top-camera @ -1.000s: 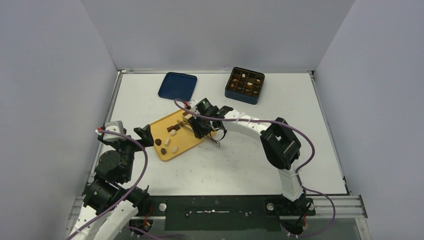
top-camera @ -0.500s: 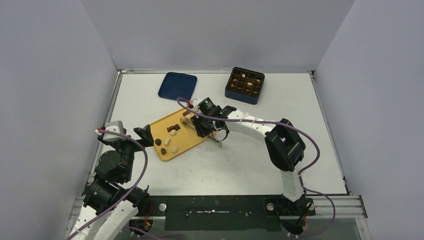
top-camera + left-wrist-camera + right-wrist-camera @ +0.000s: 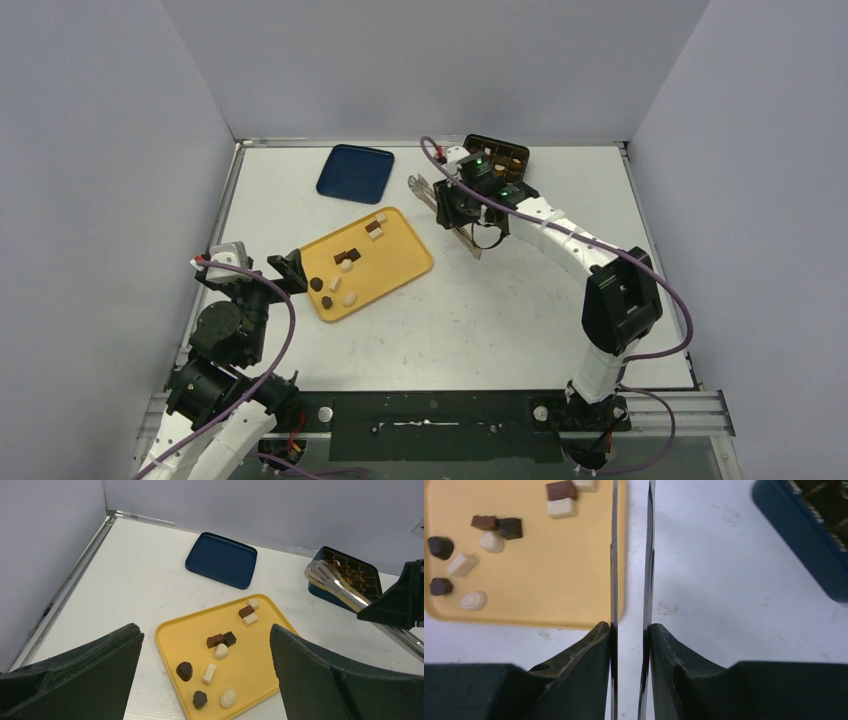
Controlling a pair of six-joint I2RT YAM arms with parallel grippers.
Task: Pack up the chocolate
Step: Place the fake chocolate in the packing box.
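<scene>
Several chocolate pieces (image 3: 345, 262), dark, brown and white, lie on the yellow tray (image 3: 400, 250); the left wrist view shows the chocolate (image 3: 220, 641) on the tray (image 3: 260, 650) too. My right gripper (image 3: 458, 212) is shut on metal tongs (image 3: 425, 190), held above the table between the tray and the dark blue gridded box (image 3: 500, 165). In the right wrist view the tongs (image 3: 614, 555) run up between the right gripper (image 3: 630, 626) fingers, blades close together, tips out of frame. My left gripper (image 3: 205, 630) is open, high beside the tray's left edge.
A dark blue lid (image 3: 355, 172) lies flat at the back, left of the box. The box (image 3: 350, 575) holds several pieces in its cells and is partly hidden by the right arm. Grey walls close in three sides.
The right arm has lifted the tongs off the tray and swung them back and to the right, toward the box; the blades closed a little. The left arm has not moved.
</scene>
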